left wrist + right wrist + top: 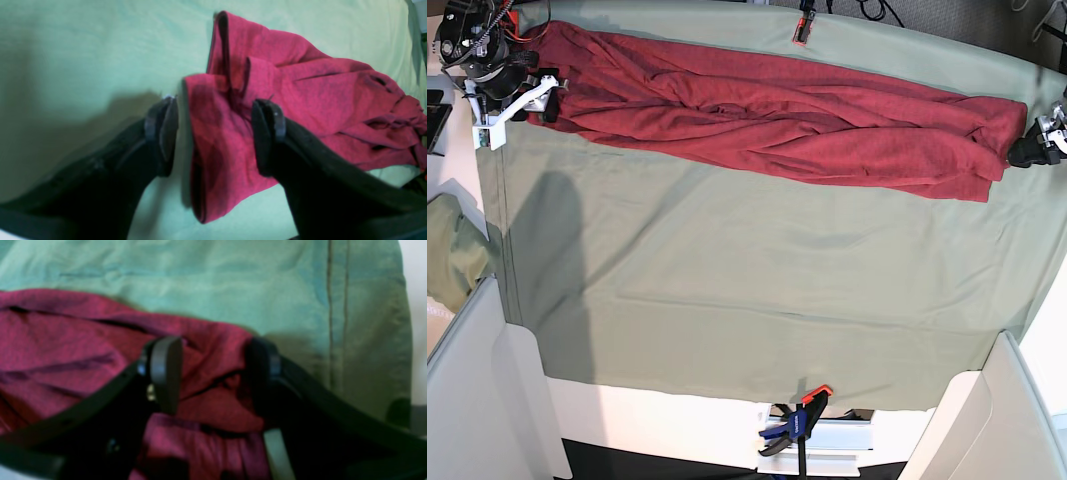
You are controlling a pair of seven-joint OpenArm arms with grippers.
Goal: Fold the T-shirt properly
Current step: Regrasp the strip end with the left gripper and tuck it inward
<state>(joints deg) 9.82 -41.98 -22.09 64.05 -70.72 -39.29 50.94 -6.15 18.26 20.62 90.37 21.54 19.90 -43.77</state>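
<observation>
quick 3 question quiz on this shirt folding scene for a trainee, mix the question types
1. True or false: the T-shirt lies stretched in a long band across the far part of the green cloth.
2. Multiple choice: the left gripper is A) shut on a clamp, B) open with a shirt end between its fingers, C) hovering over bare cloth.
3. Fill in: the right gripper is ____, with shirt fabric between its fingers.

Key: 1 true; 2 B; 3 open
</observation>
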